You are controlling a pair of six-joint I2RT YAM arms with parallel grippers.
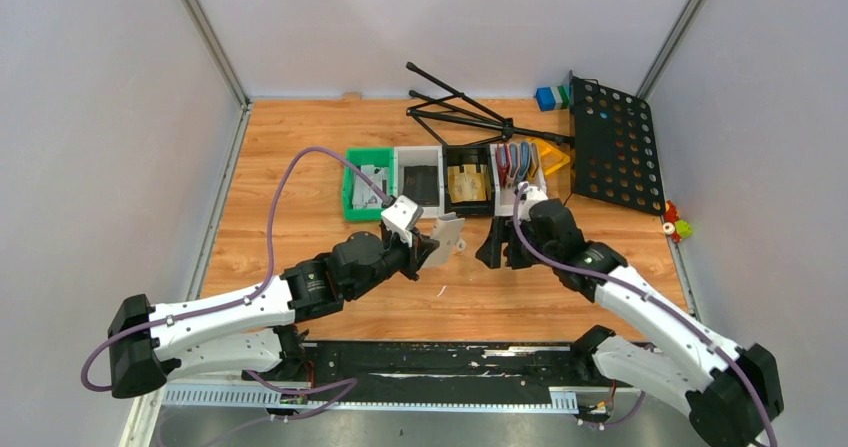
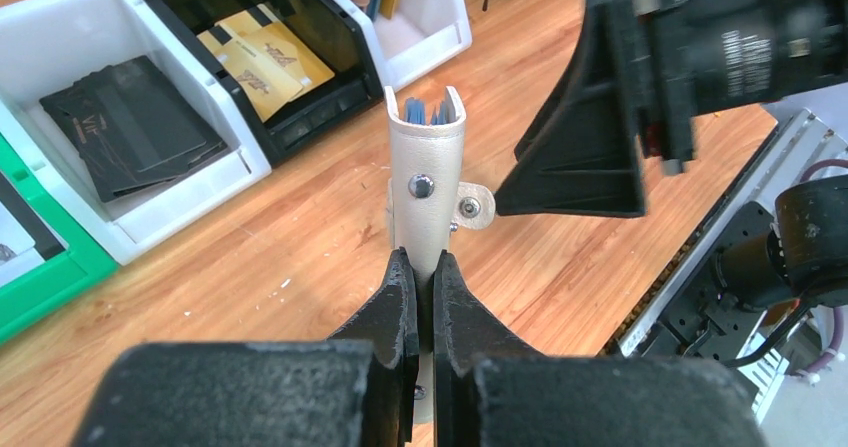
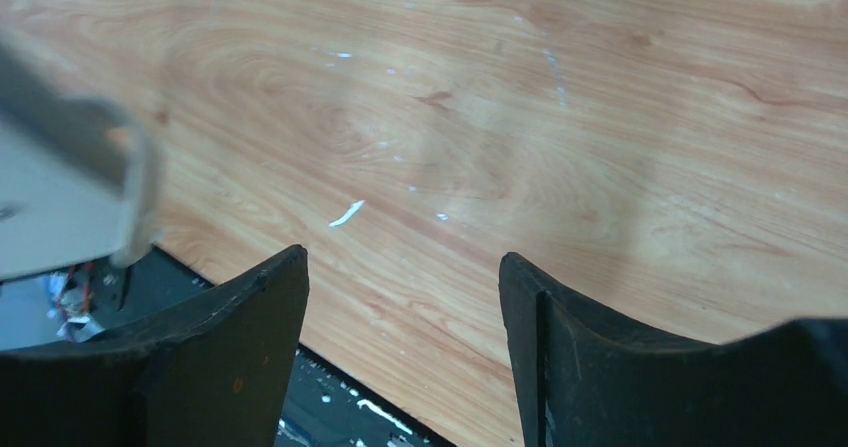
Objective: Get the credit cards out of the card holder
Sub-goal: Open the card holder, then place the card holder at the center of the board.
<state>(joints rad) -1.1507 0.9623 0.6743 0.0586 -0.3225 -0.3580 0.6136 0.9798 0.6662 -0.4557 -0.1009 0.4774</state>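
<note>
— Left tool (image 2: pixel 422 267): what has it got?
— Its jaws are pinched on the near end of the card holder (image 2: pixel 427 167). The card holder looks lifted off the counter (image 3: pixel 500 117), on the near side of the black bin (image 1: pixel 468 179).
— And the bins?
— The black bin holds gold cards (image 2: pixel 265 62). The white bin (image 1: pixel 420 177) touching its left side holds black credit cards (image 2: pixel 130 127). The green bin (image 1: pixel 365 182) beyond that has something pale in it that I cannot make out. A second white bin (image 1: pixel 520 172), on the black bin's right, carries red, blue and grey wallets (image 1: pixel 517 159) standing on edge.
— The right tool (image 3: pixel 400 267)?
— Spread wide, with nothing between its jaws. It sits just beside the card holder's tab (image 2: pixel 475 207); whether they touch, I cannot tell.
— Which way does the card holder point?
— It is folded and seen edge-on. Its long axis runs from the left tool toward the black bin, and blue edges show at its far end.
</note>
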